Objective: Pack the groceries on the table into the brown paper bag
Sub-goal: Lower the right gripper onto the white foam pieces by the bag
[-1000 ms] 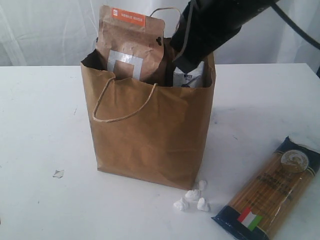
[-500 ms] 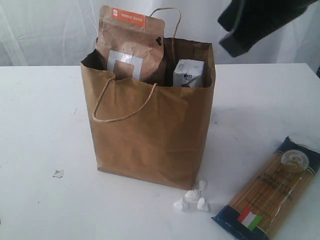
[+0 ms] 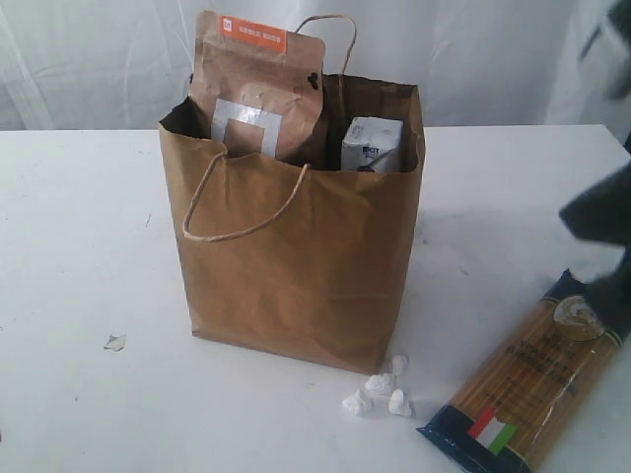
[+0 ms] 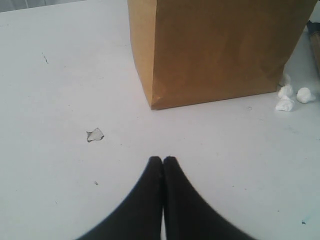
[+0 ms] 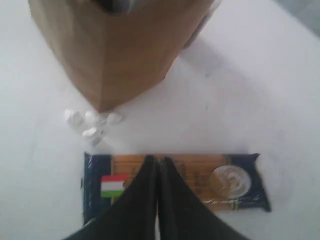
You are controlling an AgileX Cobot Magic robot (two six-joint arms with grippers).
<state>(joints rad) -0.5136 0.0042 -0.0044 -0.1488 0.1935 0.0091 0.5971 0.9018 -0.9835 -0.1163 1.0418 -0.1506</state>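
The brown paper bag (image 3: 296, 256) stands upright mid-table, also in the left wrist view (image 4: 220, 50) and the right wrist view (image 5: 115, 50). A brown-orange pouch (image 3: 258, 89) and a small white-blue carton (image 3: 371, 144) stick out of its top. The long spaghetti packet (image 3: 532, 389) lies flat on the table (image 3: 79, 246) at the front right. My right gripper (image 5: 158, 160) is shut and empty, hovering over the spaghetti packet (image 5: 200, 180); in the exterior view it is a dark blur (image 3: 601, 246) at the right edge. My left gripper (image 4: 163, 160) is shut and empty above bare table in front of the bag.
Several white crumpled bits (image 3: 380, 386) lie by the bag's front corner. A small paper scrap (image 3: 115, 342) lies on the table left of the bag, and it also shows in the left wrist view (image 4: 94, 134). A white curtain hangs behind.
The right arm has lifted out of the bag's mouth and swung right and down to above the spaghetti packet. The carton stays in the bag. The left gripper shows no movement.
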